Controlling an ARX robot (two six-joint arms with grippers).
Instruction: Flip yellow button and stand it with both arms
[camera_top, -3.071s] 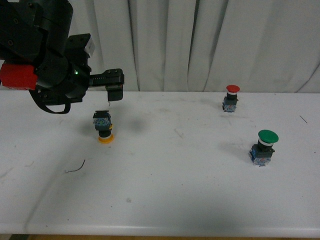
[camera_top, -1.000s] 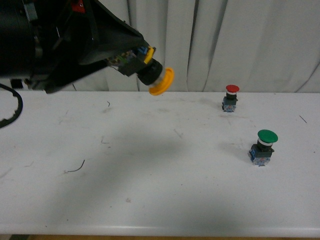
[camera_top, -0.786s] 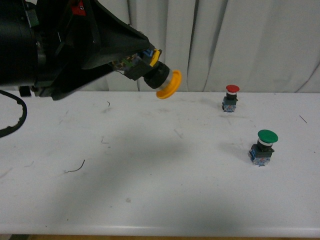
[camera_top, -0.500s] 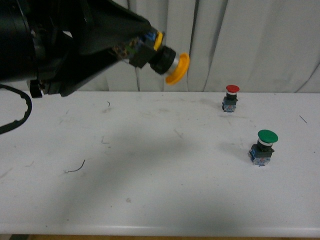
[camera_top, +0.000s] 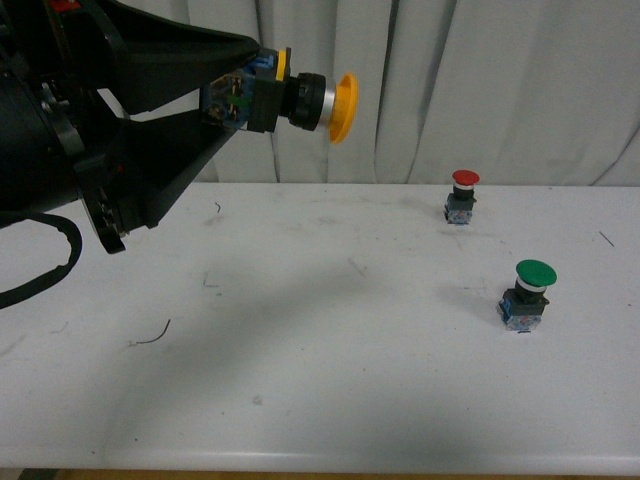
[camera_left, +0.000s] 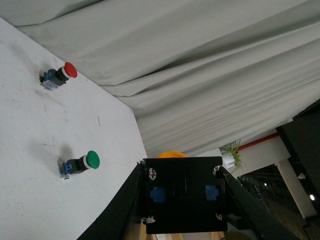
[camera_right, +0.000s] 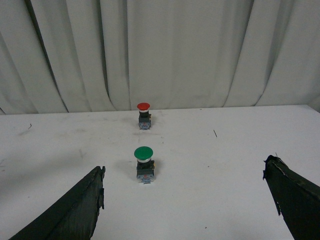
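Far left, front view: left arm, big & black, fills the corner, raised well above the tabletop. Its jaws pinch the yellow button by the blue-and-black base block, one jaw above, one below. The button lies sideways in the air: cap faces right, silver collar & black neck betw. cap and block, curtain behind it. Left wrist view: the block's underside sits square betw. the two jaws, w/ a sliver of yellow cap showing past its far edge. On the tabletop, left part, lies a thin dark wire scrap. Further right, red button stands upright near the curtain. Green button stands upright nearer the camera, a bit further right, well apart from the red one. Right wrist view: right arm's jaws are spread wide w/ nothing betw. them; red & green buttons sit ahead of them.
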